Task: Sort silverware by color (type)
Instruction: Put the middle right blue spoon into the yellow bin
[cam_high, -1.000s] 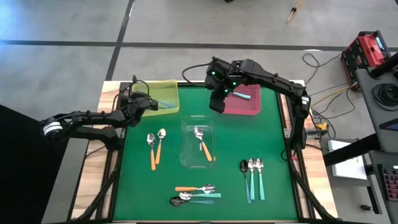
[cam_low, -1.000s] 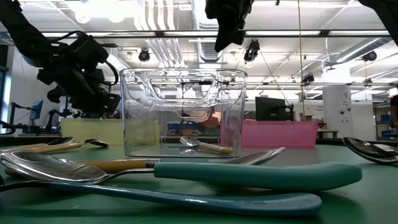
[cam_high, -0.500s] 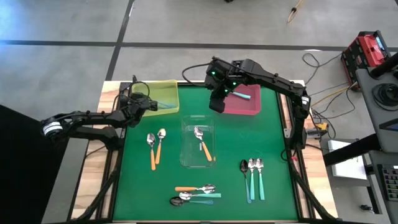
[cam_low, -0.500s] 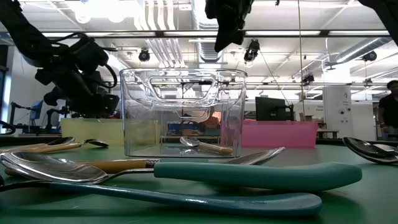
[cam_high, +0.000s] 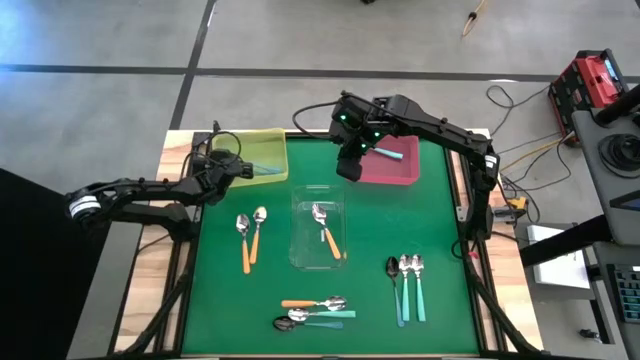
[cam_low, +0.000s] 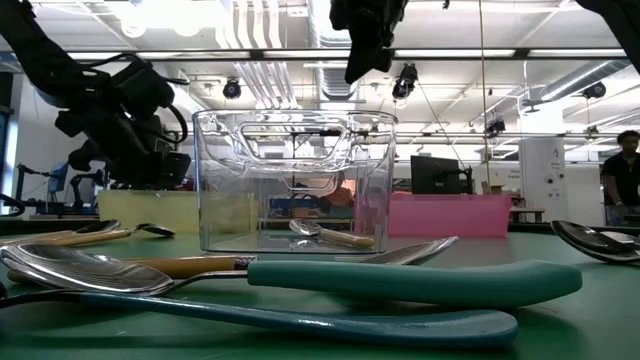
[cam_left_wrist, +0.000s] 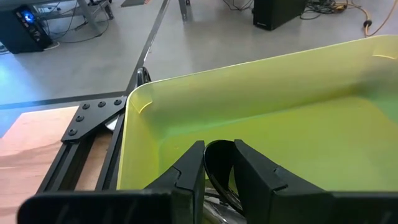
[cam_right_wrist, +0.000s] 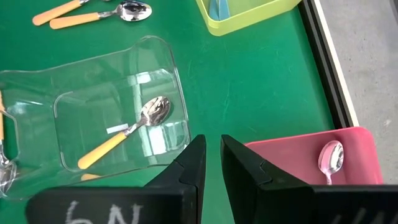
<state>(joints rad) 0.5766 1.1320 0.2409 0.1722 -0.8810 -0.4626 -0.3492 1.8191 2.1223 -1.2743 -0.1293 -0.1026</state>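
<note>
Overhead: left gripper (cam_high: 243, 168) at the yellow tray (cam_high: 262, 140), right gripper (cam_high: 349, 170) beside the pink tray (cam_high: 398, 175). Left wrist: fingers (cam_left_wrist: 190, 167) clamp a dark spoon (cam_left_wrist: 219, 171) over the tray. Right wrist: fingers (cam_right_wrist: 194, 158) narrowly parted, empty; an orange spoon (cam_right_wrist: 127, 132) lies diagonally in the clear tray (cam_right_wrist: 158, 53).

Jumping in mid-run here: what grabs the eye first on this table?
Three trays stand out on the green mat: a yellow tray at the back left, a pink tray at the back right, and a clear tray in the middle holding one orange-handled spoon. The left gripper sits at the yellow tray with a dark spoon between its fingers. The right gripper hangs beside the pink tray.
</note>
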